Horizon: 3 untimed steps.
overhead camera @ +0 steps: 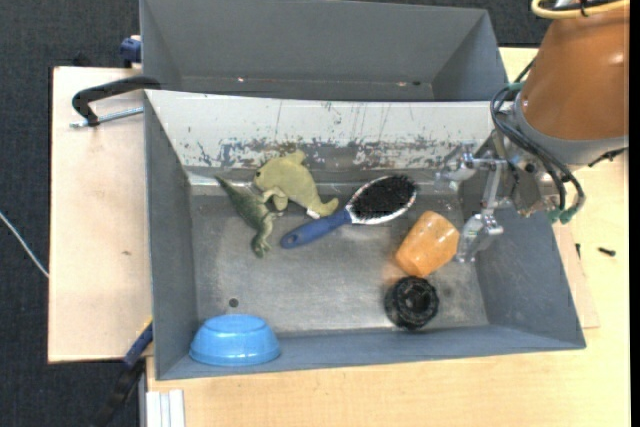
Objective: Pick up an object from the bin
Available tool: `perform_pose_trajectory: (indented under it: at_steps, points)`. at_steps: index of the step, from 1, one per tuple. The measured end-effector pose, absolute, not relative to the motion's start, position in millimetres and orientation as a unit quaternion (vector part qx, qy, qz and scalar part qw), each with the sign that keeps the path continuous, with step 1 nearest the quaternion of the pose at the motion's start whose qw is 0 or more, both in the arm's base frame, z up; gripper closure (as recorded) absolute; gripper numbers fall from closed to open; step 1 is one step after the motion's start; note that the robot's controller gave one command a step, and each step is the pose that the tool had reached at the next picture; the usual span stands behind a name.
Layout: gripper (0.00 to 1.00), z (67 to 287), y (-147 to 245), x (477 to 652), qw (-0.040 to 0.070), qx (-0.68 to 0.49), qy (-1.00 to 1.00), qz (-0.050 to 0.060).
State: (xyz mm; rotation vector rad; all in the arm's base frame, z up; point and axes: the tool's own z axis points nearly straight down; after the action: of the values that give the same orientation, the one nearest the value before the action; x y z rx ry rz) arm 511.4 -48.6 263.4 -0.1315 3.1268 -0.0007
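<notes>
Grey metal bin (300,45), seen from above. The arm comes in over the right rim, its orange cover (580,65) sitting outside and above the far right corner.

Pincer (478,233): low inside the bin, close along the right wall, about halfway between the far and near walls. Cannot tell whether it is wide or narrow. Nothing is seen held in it.

Nearest thing: an orange translucent block (427,243), rounded and lying tilted on the floor just left of the pincer. Contact between the two cannot be told. Little room shows between this block and the right wall, where the pincer stands.

Just nearer than the block, toward the near wall: a black round knob-like piece (412,302), close to the block but apart from it, and near the foot of the near wall.

Along the far wall, left to right:
- green toy dinosaur (255,213), tail toward the left wall
- pale yellow-green plush (285,181), touching the dinosaur
- hairbrush (355,210) with a blue handle and a black oval head; the handle points toward the dinosaur, the head toward the right wall

Near left corner: blue bowl (235,340), upside down, tight against the near wall.

Open room: the middle of the floor is bare, from the brush handle down to the near wall and from the bowl across to the black piece. A bare strip also lies along the left wall between the dinosaur and the bowl.
</notes>
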Motion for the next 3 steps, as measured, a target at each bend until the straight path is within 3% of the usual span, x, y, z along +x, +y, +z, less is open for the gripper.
perform_pose_trajectory:
  at_steps: [1, 2, 3]
  points:
    - [0.0, 117, -61, 522.4, -0.003, -0.136, 0.991, 0.001]
    - [0.0, 72, -67, 540.3, 0.003, -0.358, 0.934, -0.001]
    - [0.0, 73, -93, 559.9, 0.003, -0.492, 0.871, -0.002]
